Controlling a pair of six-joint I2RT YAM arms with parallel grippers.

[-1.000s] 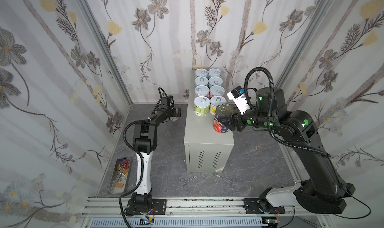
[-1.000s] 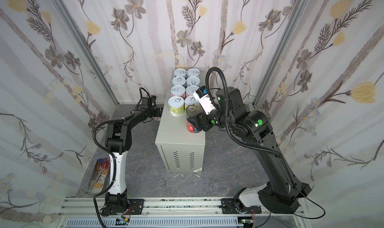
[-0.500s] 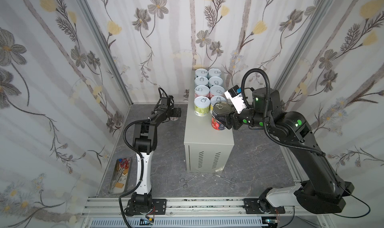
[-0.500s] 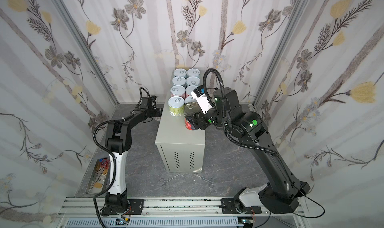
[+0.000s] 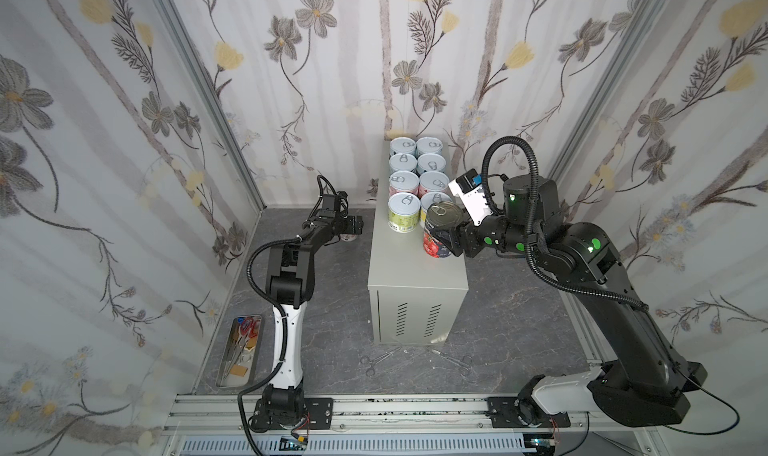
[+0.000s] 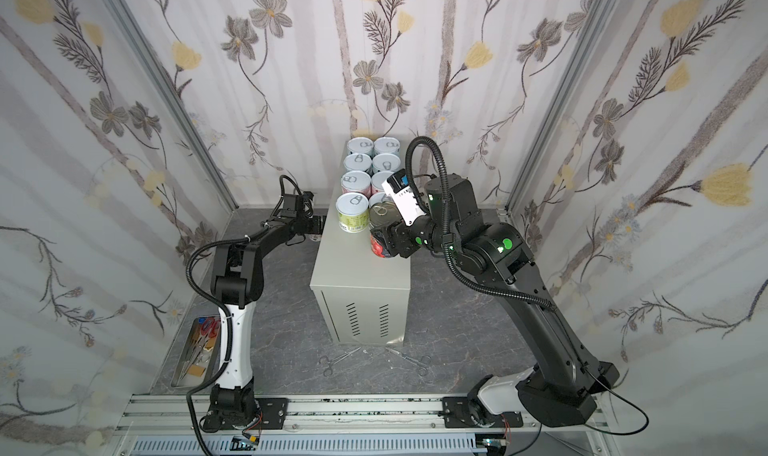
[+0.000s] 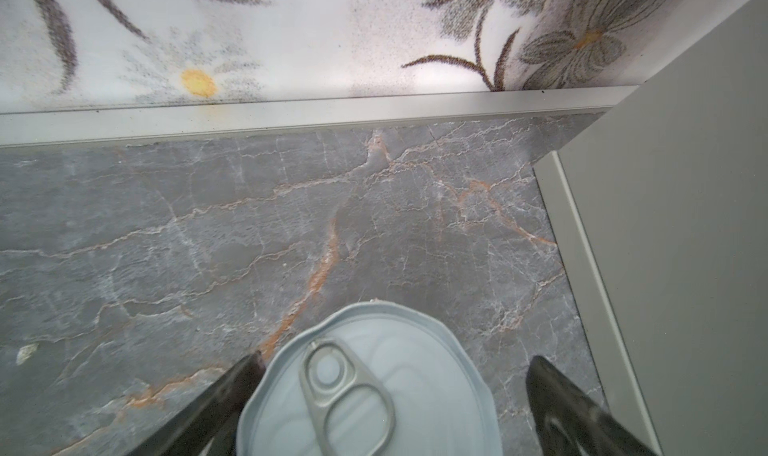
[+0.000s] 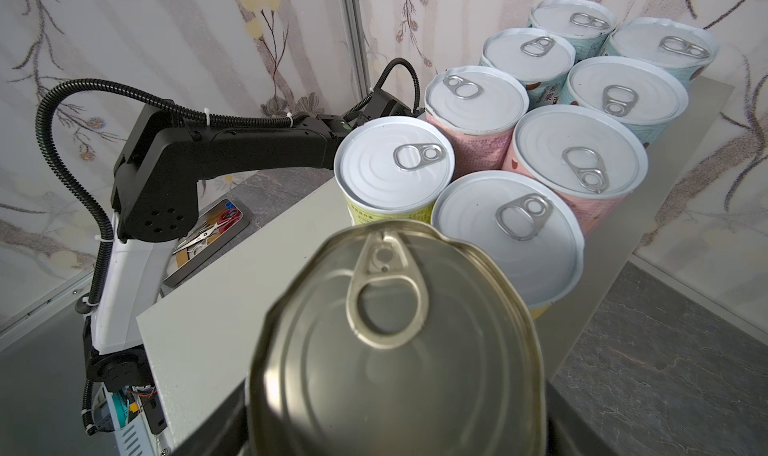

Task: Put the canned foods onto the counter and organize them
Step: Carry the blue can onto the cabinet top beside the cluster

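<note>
The counter (image 5: 415, 267) (image 6: 361, 267) is a grey box with several short cans (image 5: 417, 171) (image 6: 372, 163) (image 8: 575, 150) in two rows on its back half. My right gripper (image 5: 446, 238) (image 6: 384, 238) (image 8: 395, 441) is shut on the taller tomato can (image 5: 440, 233) (image 6: 380, 235) (image 8: 395, 350). It holds the can upright just in front of the rows, near the counter's right edge. I cannot tell whether its base touches the top. On the floor left of the counter, my left gripper (image 5: 353, 229) (image 6: 318, 227) (image 7: 395, 358) stands open around another short can (image 7: 374, 391).
A metal tray (image 5: 241, 350) of tools lies on the floor at the front left. Two pairs of scissors (image 5: 376, 358) (image 5: 453, 358) lie in front of the counter. The back wall's rail (image 7: 291, 117) runs close behind the floor can, and the counter's side (image 7: 665, 267) stands beside it.
My right gripper has carried the tomato can a little left and back, closer to the rows of cans. The left arm has not moved.
</note>
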